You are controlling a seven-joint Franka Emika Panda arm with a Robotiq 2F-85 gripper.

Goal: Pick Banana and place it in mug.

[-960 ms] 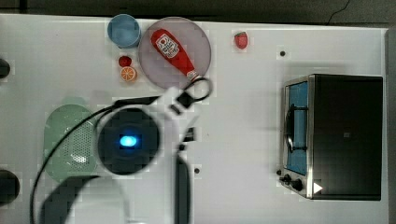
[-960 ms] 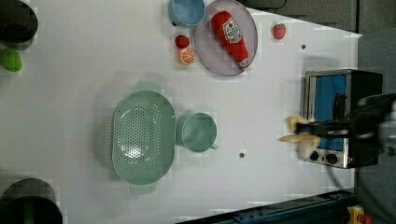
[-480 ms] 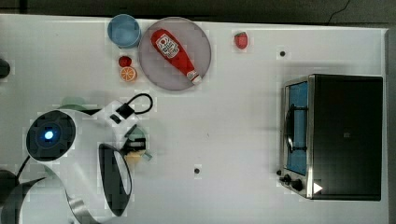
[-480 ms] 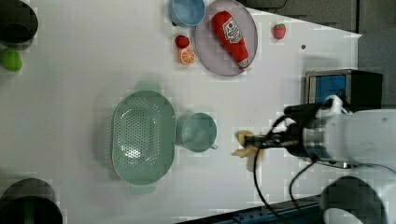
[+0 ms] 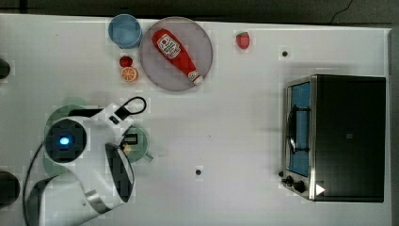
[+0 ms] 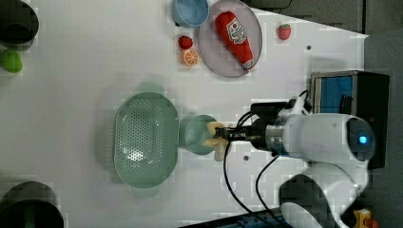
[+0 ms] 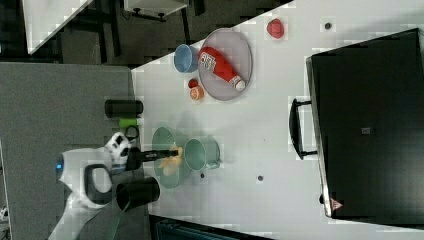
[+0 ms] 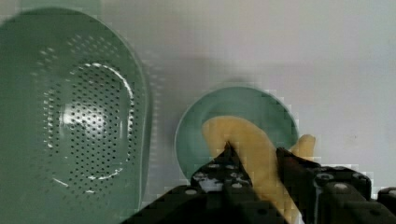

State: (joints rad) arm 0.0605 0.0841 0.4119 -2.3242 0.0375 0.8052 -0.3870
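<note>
The yellow banana (image 8: 233, 128) is pinched between my gripper's (image 8: 254, 150) two black fingers, and it hangs over the mouth of the teal-green mug (image 8: 219, 109). In the left view the banana (image 6: 214, 137) sits at the right rim of the mug (image 6: 196, 135), with the gripper (image 6: 224, 136) reaching in level from the left view's right. From the top, the arm covers only the left part of the mug (image 5: 140, 147), and a small bit of banana (image 5: 126, 149) shows beside the gripper (image 5: 128, 142). The gripper is shut on the banana.
The pale green perforated colander (image 6: 145, 137) stands right beside the mug. A grey plate (image 5: 207, 47) holding a ketchup bottle (image 5: 176, 54), a light blue cup (image 5: 124, 30), an orange slice (image 5: 129, 74) and a strawberry (image 5: 243, 40) lie farther off. A toaster oven (image 5: 334, 136) is at the top view's right.
The arm has swung from in front of the oven across the table toward the top view's left, carrying the banana, and now holds it over the mug.
</note>
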